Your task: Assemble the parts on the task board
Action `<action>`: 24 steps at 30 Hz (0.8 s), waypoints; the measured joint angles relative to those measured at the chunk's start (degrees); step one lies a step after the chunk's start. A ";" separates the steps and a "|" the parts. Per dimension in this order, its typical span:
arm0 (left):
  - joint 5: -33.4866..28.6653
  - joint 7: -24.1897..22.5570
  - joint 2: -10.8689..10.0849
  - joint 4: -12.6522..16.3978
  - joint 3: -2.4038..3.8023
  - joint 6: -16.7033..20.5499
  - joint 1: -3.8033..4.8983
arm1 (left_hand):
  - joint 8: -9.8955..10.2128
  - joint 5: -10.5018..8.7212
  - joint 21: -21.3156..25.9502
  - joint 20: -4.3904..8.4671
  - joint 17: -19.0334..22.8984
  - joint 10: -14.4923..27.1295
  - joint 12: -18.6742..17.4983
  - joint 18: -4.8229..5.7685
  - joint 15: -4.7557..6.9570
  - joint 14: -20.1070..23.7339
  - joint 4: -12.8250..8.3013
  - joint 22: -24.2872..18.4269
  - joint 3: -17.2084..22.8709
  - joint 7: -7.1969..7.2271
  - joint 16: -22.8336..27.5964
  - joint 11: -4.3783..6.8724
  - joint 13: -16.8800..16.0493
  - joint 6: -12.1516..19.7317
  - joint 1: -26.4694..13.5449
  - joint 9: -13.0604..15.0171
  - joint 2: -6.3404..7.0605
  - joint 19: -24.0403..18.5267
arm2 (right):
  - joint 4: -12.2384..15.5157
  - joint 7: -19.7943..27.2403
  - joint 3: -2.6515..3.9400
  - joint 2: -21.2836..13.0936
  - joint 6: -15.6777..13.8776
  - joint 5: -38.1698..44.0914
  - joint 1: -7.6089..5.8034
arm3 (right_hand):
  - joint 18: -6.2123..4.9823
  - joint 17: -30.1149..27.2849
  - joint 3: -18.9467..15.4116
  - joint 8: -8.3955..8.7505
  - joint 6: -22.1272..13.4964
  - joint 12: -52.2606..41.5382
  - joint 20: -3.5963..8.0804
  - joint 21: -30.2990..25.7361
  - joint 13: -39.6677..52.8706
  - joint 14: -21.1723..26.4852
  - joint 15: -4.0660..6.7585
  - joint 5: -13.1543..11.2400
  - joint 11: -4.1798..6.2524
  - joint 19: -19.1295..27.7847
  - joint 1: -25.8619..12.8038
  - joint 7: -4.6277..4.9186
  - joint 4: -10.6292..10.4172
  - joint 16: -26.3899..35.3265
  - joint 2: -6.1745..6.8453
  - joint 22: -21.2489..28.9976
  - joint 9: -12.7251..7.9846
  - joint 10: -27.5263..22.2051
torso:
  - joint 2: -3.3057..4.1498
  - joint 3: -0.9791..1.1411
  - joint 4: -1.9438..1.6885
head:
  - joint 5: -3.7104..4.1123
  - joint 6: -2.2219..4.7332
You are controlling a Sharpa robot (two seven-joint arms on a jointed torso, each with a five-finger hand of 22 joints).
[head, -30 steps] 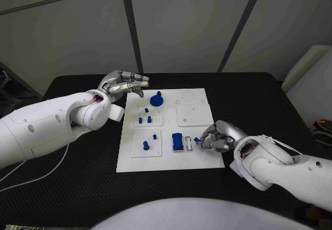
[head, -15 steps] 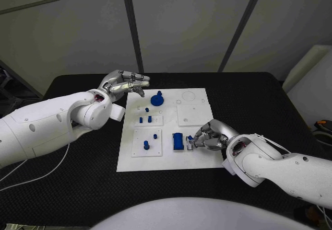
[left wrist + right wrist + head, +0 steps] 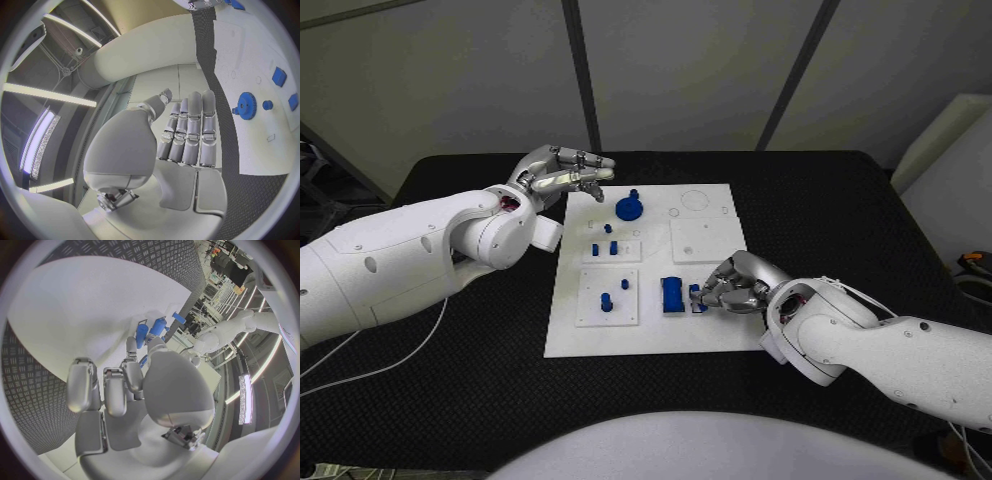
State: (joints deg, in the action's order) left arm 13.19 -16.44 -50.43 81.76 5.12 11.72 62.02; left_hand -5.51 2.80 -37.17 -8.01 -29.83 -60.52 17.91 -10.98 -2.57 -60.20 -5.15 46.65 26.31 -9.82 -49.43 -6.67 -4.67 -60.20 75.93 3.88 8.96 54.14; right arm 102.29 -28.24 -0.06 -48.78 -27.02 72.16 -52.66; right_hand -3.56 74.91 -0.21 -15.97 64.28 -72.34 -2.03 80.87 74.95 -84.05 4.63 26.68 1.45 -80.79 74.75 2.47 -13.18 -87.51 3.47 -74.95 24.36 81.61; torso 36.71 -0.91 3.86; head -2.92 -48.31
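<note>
The white task board lies mid-table. My right hand is at its front right part and pinches a small blue part right beside a larger blue block. The right wrist view has that hand over the board, with blue pieces past its fingertips. My left hand hovers off the board's far left corner, fingers apart, holding nothing. In the left wrist view its fingers stretch out near a blue gear. The gear stands at the far left of the board.
Small blue pegs stand in the left middle panel, and another peg in the front left panel. The black table runs wide on both sides of the board. A white cable trails at the left.
My right hand has carried the small blue part a little way leftward, closer to the larger blue block. The left hand has stayed in place.
</note>
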 measured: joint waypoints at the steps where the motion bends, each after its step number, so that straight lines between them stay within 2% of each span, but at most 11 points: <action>1: 0.00 0.00 0.00 0.00 0.00 0.00 0.00 | 0.00 0.00 0.00 0.00 0.00 0.00 0.00 0.00 0.00 0.00 0.00 0.00 0.00 0.00 0.00 0.00 0.00 0.00 0.00 0.00 0.00 0.00 | -0.01 -0.09 0.00 0.04 0.11 0.00 0.00 | 0.00 0.00 -0.15 -0.13 0.04 0.00 0.00 0.00 0.00 0.00 0.00 0.12 0.11 0.00 -0.47 -0.02 -0.16 0.00 -0.01 0.00 0.08 0.11 | -0.01 0.01 0.00 | -0.02 -0.01; 9: 0.00 0.00 -0.03 0.00 0.00 -0.02 0.00 | 0.00 0.00 0.00 0.00 0.00 0.00 0.00 0.00 0.00 0.00 0.00 0.00 0.00 0.00 0.00 0.00 0.00 0.00 0.00 0.00 0.00 0.00 | -0.02 -0.67 0.00 0.09 0.70 0.34 0.01 | 0.00 0.00 -0.61 -0.44 0.29 -0.69 0.00 0.00 0.00 0.00 0.00 0.63 0.31 0.00 -1.43 -0.10 -0.93 0.00 0.37 0.01 0.24 0.31 | -0.01 0.03 0.03 | -0.19 -0.09; 11: 0.00 0.00 -0.04 0.00 0.00 -0.03 0.00 | 0.00 0.00 0.00 0.00 0.00 0.00 0.00 0.00 0.00 0.00 0.00 0.00 0.00 0.00 0.00 0.00 0.00 0.00 0.00 0.00 0.00 0.00 | 0.05 -0.77 -0.02 0.04 0.83 0.51 0.03 | 0.00 0.00 -0.61 -0.58 0.29 -0.87 0.12 0.07 0.00 0.00 0.00 0.63 0.20 -0.12 -1.73 -0.11 -0.93 0.00 0.06 0.01 0.24 0.60 | -0.01 0.03 0.05 | -0.10 -0.09; 18: 0.00 0.01 -0.04 -0.02 0.00 -0.04 0.00 | 0.00 0.00 0.00 0.00 0.00 0.00 0.00 0.00 0.00 0.00 0.00 0.00 0.00 0.00 0.00 0.00 0.01 0.00 0.00 0.00 0.00 0.00 | 0.21 -0.93 -0.05 0.01 1.08 1.24 0.05 | 0.00 0.00 -1.35 -0.91 0.29 -1.13 0.20 0.26 0.00 0.00 0.00 0.63 0.39 -0.20 -2.72 -0.11 -1.66 0.00 0.32 0.01 0.59 0.80 | -0.01 0.04 0.08 | 0.04 -0.13; 20: 0.00 0.01 -0.03 -0.03 0.00 -0.04 0.00 | 0.00 0.00 0.00 0.00 0.00 0.00 0.00 0.00 0.00 0.00 0.00 0.00 0.00 0.00 0.00 0.00 0.01 0.00 0.00 0.00 0.00 0.00 | 0.25 -0.93 -0.05 0.02 1.10 1.41 0.05 | 0.00 0.00 -1.98 -1.15 0.29 -1.14 0.20 0.26 -0.01 0.00 0.00 0.00 0.40 -0.20 -3.62 -0.11 -2.29 0.00 0.91 0.01 0.74 0.81 | -0.01 0.05 0.08 | 0.05 -0.13; 24: 0.00 0.01 -0.02 -0.04 0.00 -0.04 0.00 | 0.00 0.00 0.00 0.00 0.00 0.00 0.00 0.00 0.00 0.00 0.00 0.01 0.00 0.00 0.00 0.00 0.01 0.00 0.00 0.00 0.00 0.00 | 0.35 -0.90 -0.05 0.04 1.11 1.69 0.05 | 0.00 0.00 -3.41 -1.49 0.30 -1.36 0.20 0.26 -0.01 0.00 0.00 -2.78 0.19 -0.20 -5.70 -0.10 -3.30 0.00 0.78 0.02 1.04 1.01 | 0.02 0.05 0.07 | 0.05 -0.18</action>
State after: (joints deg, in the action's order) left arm 13.19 -16.43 -50.45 81.72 5.12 11.68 62.02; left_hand -5.51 2.80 -37.17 -8.01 -29.83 -60.52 17.91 -10.98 -2.57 -60.20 -5.15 46.66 26.31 -9.82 -49.43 -6.67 -4.66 -60.20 75.93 3.88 8.96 54.14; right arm 102.64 -29.15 -0.11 -48.74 -25.91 73.85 -52.62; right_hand -3.56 74.90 -3.63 -17.47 64.58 -73.69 -1.83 81.13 74.94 -84.05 4.63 23.90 1.64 -80.99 69.05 2.36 -16.48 -87.51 4.25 -74.93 25.40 82.62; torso 36.73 -0.86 3.93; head -2.87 -48.48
